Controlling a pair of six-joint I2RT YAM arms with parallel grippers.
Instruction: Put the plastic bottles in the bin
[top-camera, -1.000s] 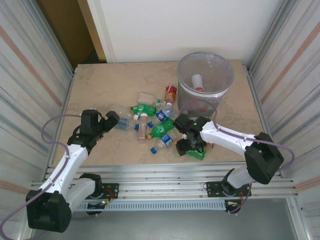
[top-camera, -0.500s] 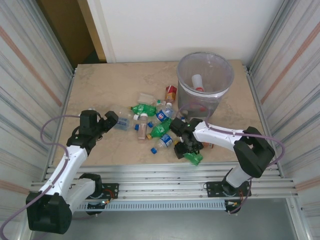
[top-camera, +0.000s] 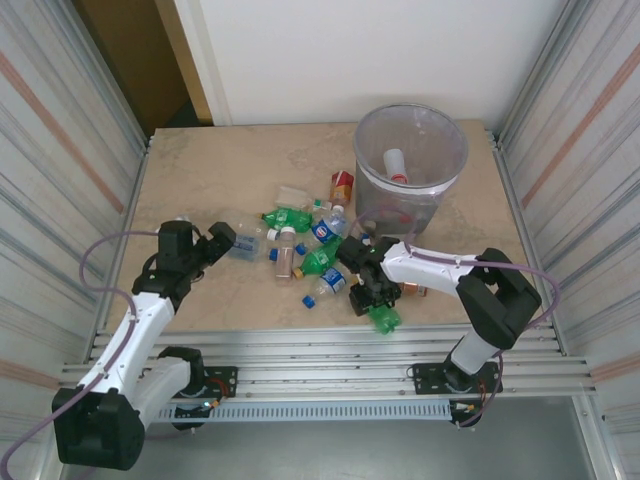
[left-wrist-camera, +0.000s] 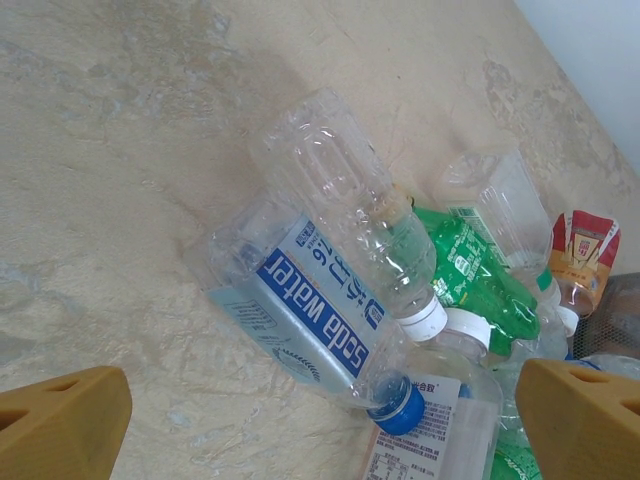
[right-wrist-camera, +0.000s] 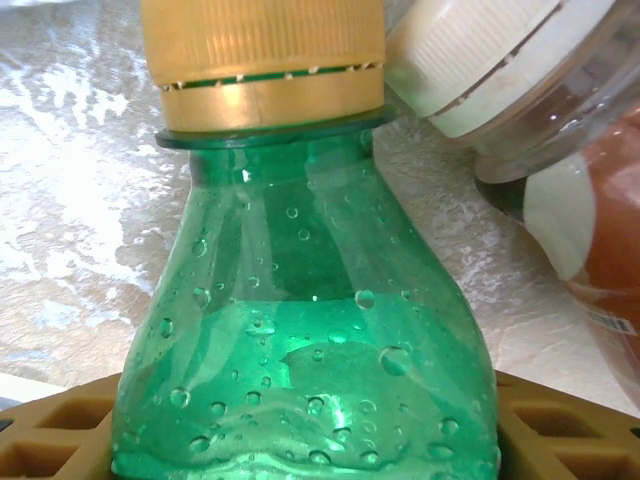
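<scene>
Several plastic bottles (top-camera: 300, 245) lie in a heap mid-table. The grey bin (top-camera: 362, 140) with its clear liner stands at the far right, and one bottle (top-camera: 396, 162) lies inside it. My left gripper (top-camera: 228, 240) is open at the heap's left edge. In its wrist view the yellow fingers (left-wrist-camera: 60, 420) stand wide on either side of a clear bottle labelled "soda water" (left-wrist-camera: 310, 310) with a blue cap. My right gripper (top-camera: 372, 300) is shut on a green bottle (top-camera: 385, 318) near the front edge. Its pads (right-wrist-camera: 50, 435) press both sides of the green body (right-wrist-camera: 300, 350) below an orange cap (right-wrist-camera: 265, 60).
A second clear bottle (left-wrist-camera: 345, 195) with a white cap rests on the soda water one, with green bottles (left-wrist-camera: 470, 275) behind. A white-capped brownish bottle (right-wrist-camera: 560, 180) lies against the held bottle's neck. Corrugated metal walls flank the table, and a rail runs along its front edge (top-camera: 320, 340).
My right gripper has closed in on the green bottle. The left arm has stayed put, open.
</scene>
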